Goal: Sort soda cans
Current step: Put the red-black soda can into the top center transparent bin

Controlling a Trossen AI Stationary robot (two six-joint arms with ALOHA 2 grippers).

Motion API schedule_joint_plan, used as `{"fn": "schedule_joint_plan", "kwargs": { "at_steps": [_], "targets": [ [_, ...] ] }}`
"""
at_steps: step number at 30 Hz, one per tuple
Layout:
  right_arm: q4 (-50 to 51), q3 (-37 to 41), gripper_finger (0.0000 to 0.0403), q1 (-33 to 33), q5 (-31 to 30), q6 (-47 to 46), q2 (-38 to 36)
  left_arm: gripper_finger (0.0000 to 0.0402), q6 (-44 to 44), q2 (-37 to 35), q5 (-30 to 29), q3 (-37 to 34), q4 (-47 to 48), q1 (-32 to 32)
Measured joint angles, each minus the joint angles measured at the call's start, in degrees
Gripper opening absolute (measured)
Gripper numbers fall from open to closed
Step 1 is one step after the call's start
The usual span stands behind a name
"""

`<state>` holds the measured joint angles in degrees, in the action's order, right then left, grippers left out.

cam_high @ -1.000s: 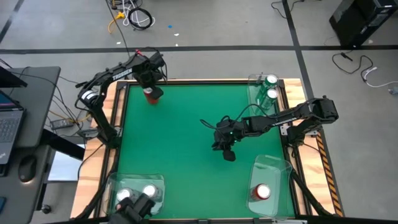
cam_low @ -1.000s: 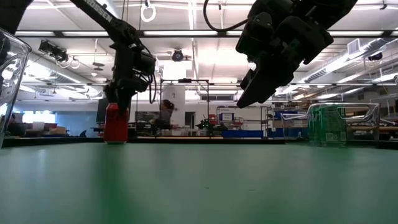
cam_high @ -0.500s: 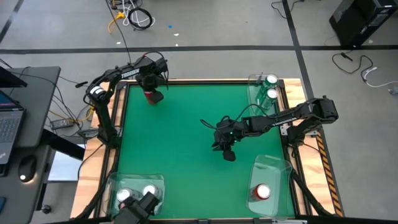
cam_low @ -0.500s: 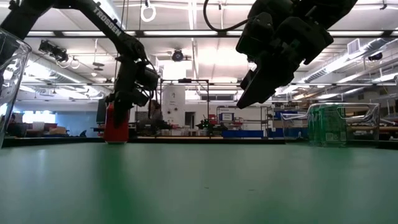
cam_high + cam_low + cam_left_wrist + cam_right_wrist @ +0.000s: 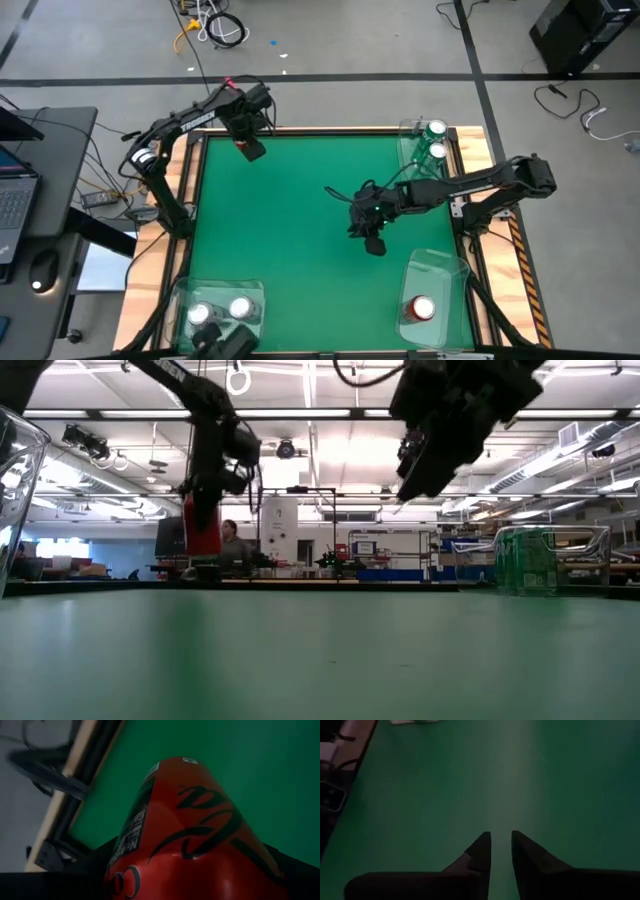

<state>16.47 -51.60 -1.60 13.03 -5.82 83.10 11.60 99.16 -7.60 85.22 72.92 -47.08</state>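
My left fingers [image 5: 203, 525] are clamped around a red can [image 5: 192, 835], and that can now hangs clear of the green tabletop [image 5: 300, 220]. A second ago it stood on the mat near the far left corner with my fingers spread wide around it; half a second ago they had drawn in against its sides while it still sat on the surface. In the low view the red can [image 5: 201, 525] sits well above the tabletop edge. From above, my left fingers [image 5: 248, 143] are near the far left corner, and almost none of the red shows beneath them, where it was plain before.

My right fingers [image 5: 500, 851] hover over the middle of the mat, holding nothing, nearly shut with only a thin gap between the tips. They have shifted slightly since the earlier pictures; from above they [image 5: 372, 238] sit a touch nearer the right side.

The other cans have not moved. Two green cans [image 5: 435, 141] stand in the clear bin [image 5: 408, 140] at the far right corner. One red can [image 5: 421, 309] rests in the bin [image 5: 440, 275] at the near right corner. Two silver cans [image 5: 220, 312] sit in the bin [image 5: 215, 290] at the near left corner.
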Motion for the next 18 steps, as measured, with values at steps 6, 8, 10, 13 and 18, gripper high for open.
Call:
{"fn": "schedule_joint_plan", "kwargs": {
  "at_steps": [6, 8, 10, 13, 18],
  "targets": [
    [18.68, -7.72, 0.0039, -3.84, -2.09, -3.43, -3.97, 0.0293, -1.92, -4.95, 1.22, 2.59, -0.02, 6.6],
    [25.31, -10.78, 0.003, -5.93, -4.42, -6.04, -4.66, 0.0293, -2.94, -6.29, 1.7, 2.74, -0.37, 8.99],
    [32.3, -13.8, 0.0022, -8.3, -5.98, -9.43, -5.08, 0.0293, -3.97, -7.24, 2.84, 2.74, 0.07, 11.02],
    [41.15, -18.09, 0.0007, -12.2, -5.94, -15.33, -5.39, 0.0293, -5.57, -7.94, 2.78, 2.74, 0.55, 14.11],
    [52.13, -21.6, 0.0001, -19.38, -4.12, -26.73, -5.39, 0.0293, -7.49, -8.26, 2.26, 2.74, 0.6, 18.55]
  ]
}}
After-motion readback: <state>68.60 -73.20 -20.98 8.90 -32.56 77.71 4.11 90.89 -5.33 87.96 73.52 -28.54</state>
